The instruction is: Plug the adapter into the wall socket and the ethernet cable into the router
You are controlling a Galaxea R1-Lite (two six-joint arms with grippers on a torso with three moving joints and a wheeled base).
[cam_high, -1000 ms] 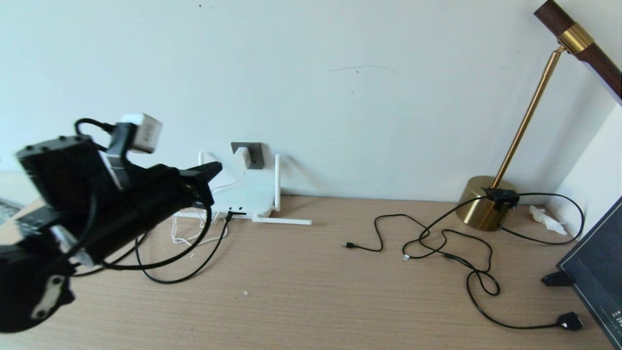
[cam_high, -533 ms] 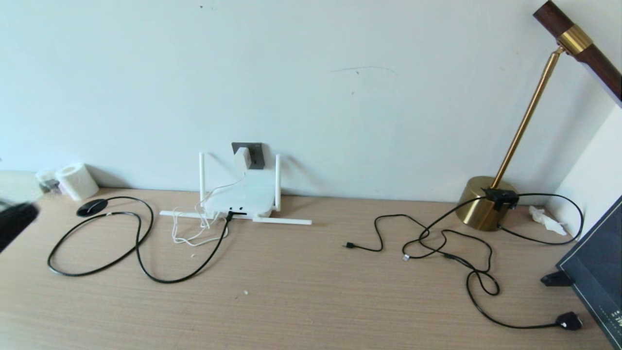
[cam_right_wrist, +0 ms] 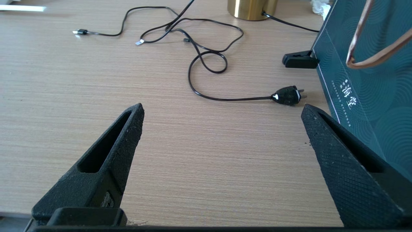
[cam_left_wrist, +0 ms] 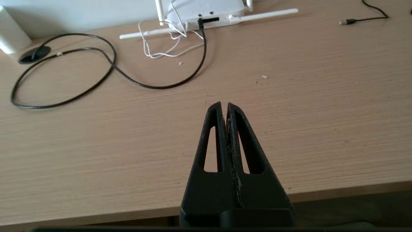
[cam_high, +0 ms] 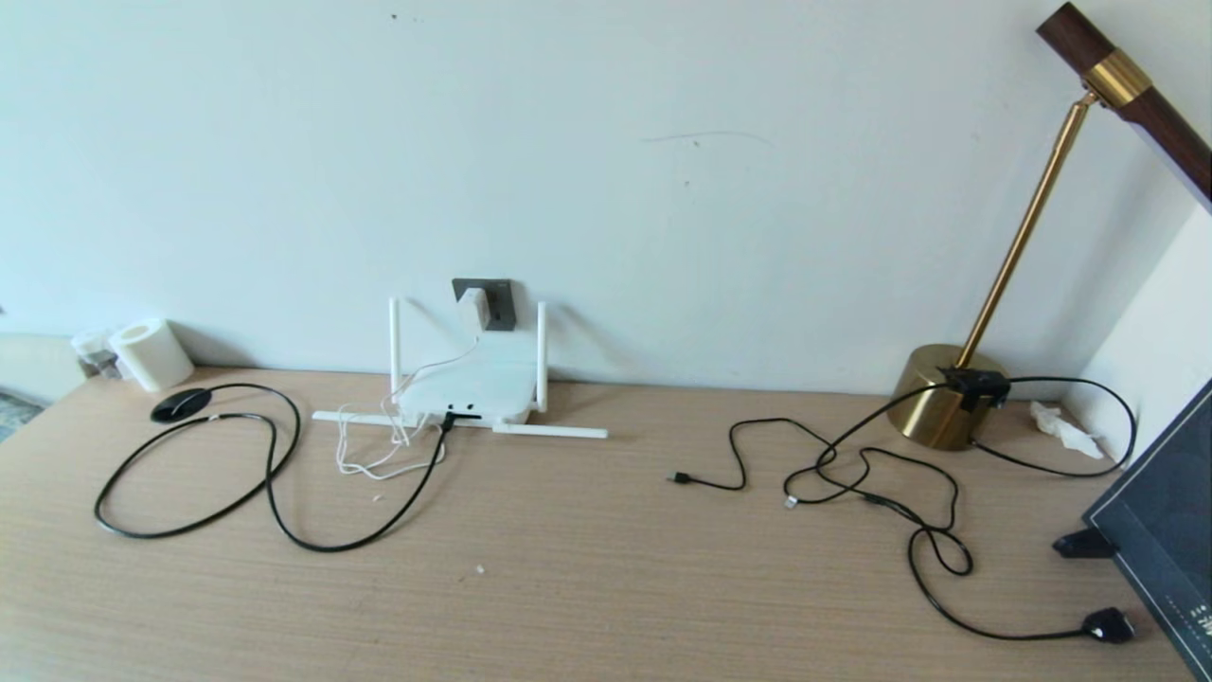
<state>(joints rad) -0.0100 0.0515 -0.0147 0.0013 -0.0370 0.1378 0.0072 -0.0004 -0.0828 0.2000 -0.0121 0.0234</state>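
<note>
I've pulled my left gripper (cam_left_wrist: pixel 224 104) off the desk (cam_high: pixel 606 587), jaws shut, empty. Adapter (cam_high: pixel 471 307) sits in the socket (cam_high: pixel 496 301) at 12 o'clock of the router (cam_high: pixel 466 390); cable (cam_high: pixel 284 511) plugged. Right gripper (cam_right_wrist: pixel 222 111) wide open, empty.

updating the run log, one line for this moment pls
adapter in wall socket | ethernet cable in router | left hand shut, empty | right hand open
</note>
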